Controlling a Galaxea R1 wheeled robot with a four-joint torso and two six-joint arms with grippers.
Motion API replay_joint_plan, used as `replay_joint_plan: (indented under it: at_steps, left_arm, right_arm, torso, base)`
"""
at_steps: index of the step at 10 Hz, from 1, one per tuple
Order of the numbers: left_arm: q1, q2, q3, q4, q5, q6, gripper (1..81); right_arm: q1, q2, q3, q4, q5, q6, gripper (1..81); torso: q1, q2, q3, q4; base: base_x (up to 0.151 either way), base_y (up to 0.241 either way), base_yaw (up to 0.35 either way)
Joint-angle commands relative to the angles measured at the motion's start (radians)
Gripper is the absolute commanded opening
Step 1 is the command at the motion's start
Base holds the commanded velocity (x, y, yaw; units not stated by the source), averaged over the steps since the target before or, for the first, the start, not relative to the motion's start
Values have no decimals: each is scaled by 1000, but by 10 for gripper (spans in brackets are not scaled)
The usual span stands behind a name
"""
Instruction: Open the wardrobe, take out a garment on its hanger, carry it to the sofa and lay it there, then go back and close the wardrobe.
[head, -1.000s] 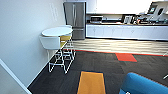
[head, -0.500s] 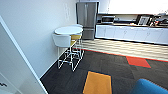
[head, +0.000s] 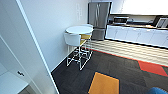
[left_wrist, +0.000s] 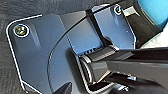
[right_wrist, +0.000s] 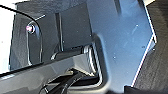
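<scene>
Dark grey carpet (head: 75, 77), orange square tile (head: 104, 83), round white desk (head: 79, 29) ahead: I'd drive slowly past the stools; finger state, both arms, I cannot tell.

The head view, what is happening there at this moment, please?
Nothing is being handled. The head view looks down at a dark carpet with an orange tile and a red tile. A round white table with white and yellow stools stands by the wall. Behind it are a steel fridge and a white kitchen counter.
</scene>
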Motion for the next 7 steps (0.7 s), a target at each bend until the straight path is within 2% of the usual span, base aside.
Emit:
replay_joint_plan:
  at_steps: [1, 7]
  left_arm:
    - [-28, 0, 8, 10, 39, 6, 811]
    - [-28, 5, 8, 10, 39, 6, 811]
  right_arm:
    - [27, 8, 6, -9, -56, -5, 811]
    - [36, 6, 6, -7, -56, -5, 811]
  torso:
    - [0, 0, 0, 0]
    - [0, 0, 0, 0]
  base:
    - [0, 0, 300]
    - [0, 0, 300]
